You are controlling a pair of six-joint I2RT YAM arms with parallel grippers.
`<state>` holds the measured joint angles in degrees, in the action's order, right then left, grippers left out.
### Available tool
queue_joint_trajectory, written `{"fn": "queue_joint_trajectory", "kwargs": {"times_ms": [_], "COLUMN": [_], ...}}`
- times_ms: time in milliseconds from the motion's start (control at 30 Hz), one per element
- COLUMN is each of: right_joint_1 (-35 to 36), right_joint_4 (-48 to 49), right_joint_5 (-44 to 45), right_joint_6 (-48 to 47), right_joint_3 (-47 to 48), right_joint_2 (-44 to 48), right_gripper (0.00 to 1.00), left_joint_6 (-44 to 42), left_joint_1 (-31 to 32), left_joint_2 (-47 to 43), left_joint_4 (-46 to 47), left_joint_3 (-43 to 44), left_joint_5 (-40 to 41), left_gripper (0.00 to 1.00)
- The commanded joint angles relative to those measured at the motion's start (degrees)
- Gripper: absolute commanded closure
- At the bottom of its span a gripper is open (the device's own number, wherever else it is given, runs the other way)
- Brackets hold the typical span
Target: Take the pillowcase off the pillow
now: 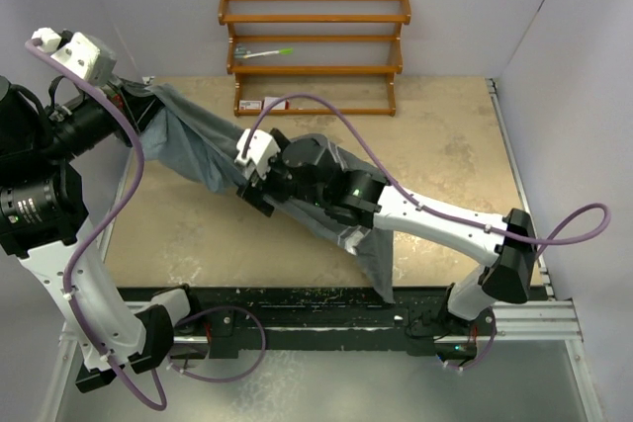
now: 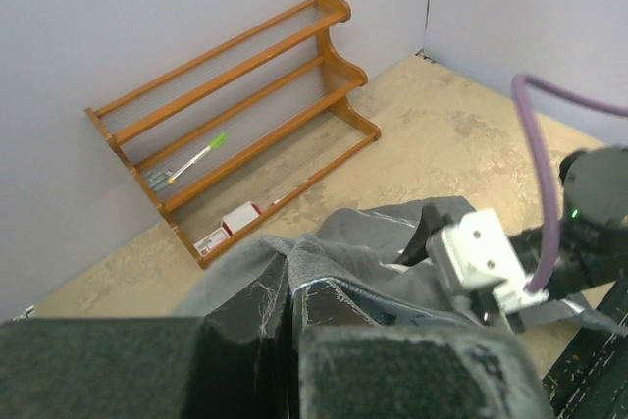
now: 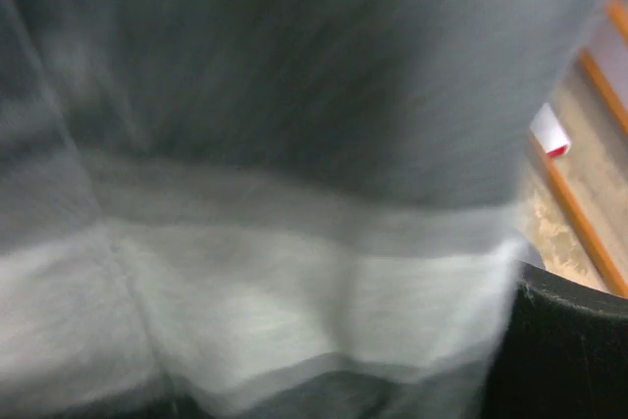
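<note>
Well, nearest the arm bases the loose tail of the pillowcase (image 1: 198,145) hangs over the front edge of the worktop (image 1: 445,145), right of centre. From there the cloth runs as one long diagonal band, up and away to the far left. Its long axis goes from near right to far left, and most of it is lifted off the surface.

The right end effector (image 1: 249,185) sits at mid-span, up against the fabric, so the cloth lies straight ahead of it. Its own camera gives mostly a blur of grey cloth and a pale stripe, with one dark finger (image 3: 574,340) at the corner. It is spread, not pinching.

Farther off, the left end effector (image 2: 292,326) is raised at the far-left end, pressed together on a bunched seam of the fabric. That grip shows plainly in the left wrist view. The overhead view alone shows the whole stretch and the draped tail.

The right arm looks nearer to the slack middle. I judge any coming pull turns on that diagonal. No pillow shows in any view.

Against the back wall stands a wooden rack (image 1: 316,51).
</note>
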<state>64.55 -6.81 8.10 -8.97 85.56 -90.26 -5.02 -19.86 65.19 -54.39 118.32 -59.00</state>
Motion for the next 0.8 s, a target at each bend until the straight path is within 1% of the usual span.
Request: {"fn": "queue_joint_trajectory", "kwargs": {"times_ms": [0, 67, 100, 167, 267, 300, 333, 367, 400, 433, 467, 500, 533, 600, 700, 767], "right_joint_1": [1.33, 1.81, 1.95, 1.94, 0.17, -1.06, -2.66, -4.85, -7.27, -9.61, -11.62, -12.94, -13.79, -14.54, -15.62, -16.84], "right_joint_4": [0.6, 0.91, 0.62, 0.86, 4.16, 4.88, 5.39, 5.51, 5.73, 5.83, 5.47, 4.53, 3.12, -2.81, -11.45, -16.32], "right_joint_5": [0.34, 1.16, 1.94, 4.39, 1.34, 0.39, -3.44, -7.25, -10.84, -14.48, -17.28, -19.12, -20.3, -20.91, -19.4, -18.17], "right_joint_6": [-2.14, -2.67, -3.11, -2.45, 1.96, 4.5, 8.12, 11.62, 15.4, 18.61, 21.34, 22.99, 23.8, 24.42, 26.52, 28.89], "right_joint_3": [-2.66, -1.77, -0.81, 0.69, 2.6, 3.38, 4.1, 5.04, 5.81, 6.56, 7.66, 9.0, 10.9, 15.79, 23.92, 28.36], "right_joint_2": [0.0, -1.68, -2.66, -4.08, -2.77, -1.92, -1.02, -0.19, 0.64, 1.25, 1.74, 1.83, 1.59, 0.08, -3.47, -5.86], "right_gripper": [0.04, 0.07, 0.12, 0.39, 0.99, 1.0, 1.0, 1.0, 1.0, 1.0, 1.0, 1.0, 1.0, 1.0, 1.0, 1.0], "left_joint_6": [3.25, 3.74, 4.09, 4.33, 2.8, 2.19, 1.26, -0.5, -2.62, -4.88, -6.82, -8.96, -10.88, -14.68, -18.0, -19.09], "left_joint_1": [-0.05, -0.02, -0.02, -0.07, -0.05, -0.16, -0.1, -0.12, -0.1, -0.08, -0.06, -0.08, -0.02, -0.06, -0.07, -0.06], "left_joint_2": [-0.05, 0.19, 0.39, 0.67, 0.22, -0.38, -1.07, -1.69, -2.3, -3.27, -4.2, -5.18, -6.28, -8.55, -11.08, -13.01], "left_joint_4": [6.9, 7.12, 7.14, 7.04, 6.78, 7.34, 7.84, 7.7, 7.46, 7.35, 7.18, 7.04, 7.02, 6.29, 3.66, 3.68], "left_joint_3": [3.87, 4.5, 5.01, 5.9, 5.46, 4.01, 2.04, 0.14, -2.21, -4.59, -7.34, -10.32, -13.03, -18.98, -23.02, -24.9], "left_joint_5": [-1.91, -1.78, -1.74, -1.63, 0.68, 2.53, 5.27, 6.8, 7.7, 9.64, 10.74, 11.43, 11.82, 11.67, 10.39, 10.31], "left_gripper": [1.0, 1.0, 1.0, 1.0, 1.0, 0.93, 0.8, 0.5, 0.35, 0.13, 0.03, 0.0, 0.01, 0.01, 0.01, 0.01]}}
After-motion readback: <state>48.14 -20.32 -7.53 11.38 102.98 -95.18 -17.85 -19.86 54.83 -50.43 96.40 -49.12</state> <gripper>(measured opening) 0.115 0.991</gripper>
